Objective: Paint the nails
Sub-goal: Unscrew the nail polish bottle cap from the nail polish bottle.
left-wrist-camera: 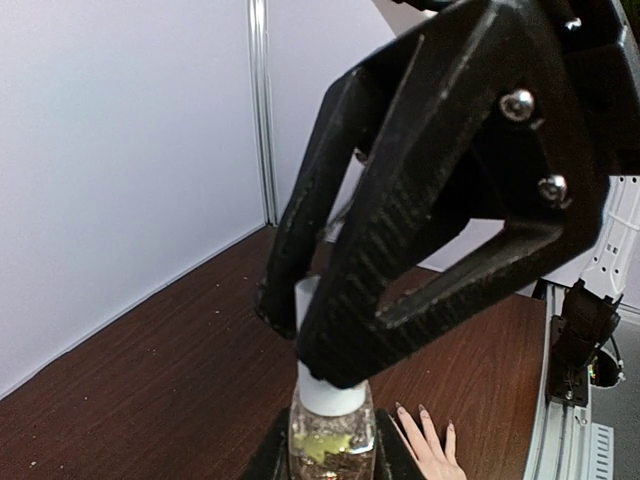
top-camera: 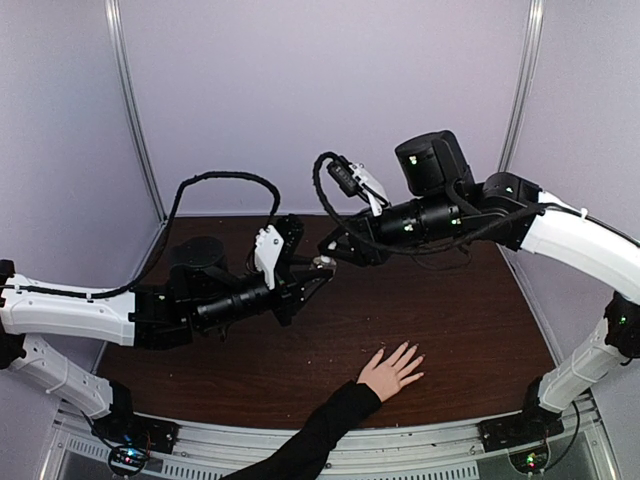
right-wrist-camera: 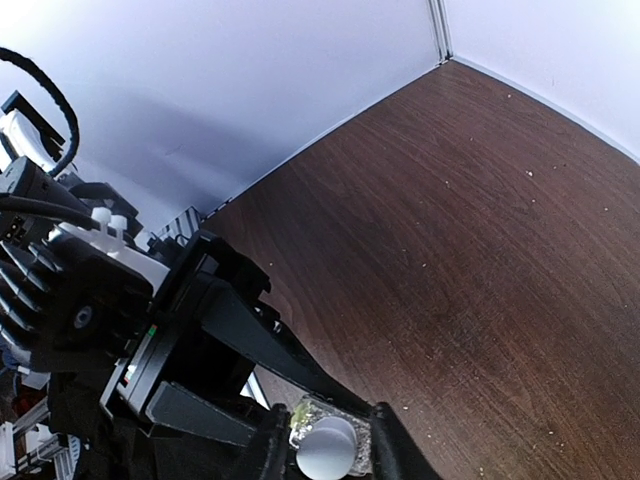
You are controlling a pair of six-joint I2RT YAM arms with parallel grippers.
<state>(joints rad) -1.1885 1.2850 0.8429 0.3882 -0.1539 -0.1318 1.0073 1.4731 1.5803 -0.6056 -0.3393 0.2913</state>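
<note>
The left gripper (top-camera: pixel 318 272) was clamped on the small glass bottle (left-wrist-camera: pixel 330 442), holding it raised above the table (top-camera: pixel 460 310). The right gripper (right-wrist-camera: pixel 328 442) stood with its fingers either side of the white cap (left-wrist-camera: pixel 330 397); whether they pressed it or merely flanked it could not be told. The nails (top-camera: pixel 411 352) lay well apart from both grippers, on the hand (top-camera: pixel 392 371) spread flat near the table's front edge, slightly right of centre. Principal hazards, as judged: a skewed or shallow bite on the cap could slip under twisting; torque could turn the bottle in the left jaws (glass offers little friction) and tip or drop it; a cap drawn off-axis could shed polish onto the table. The grippers met nose to nose, so any sideways correction risked finger-to-finger contact. Open room lay over the bare tabletop to the right and behind. The walls closed the far and side edges, and the hand occupied the near strip, so descents there called for care.
</note>
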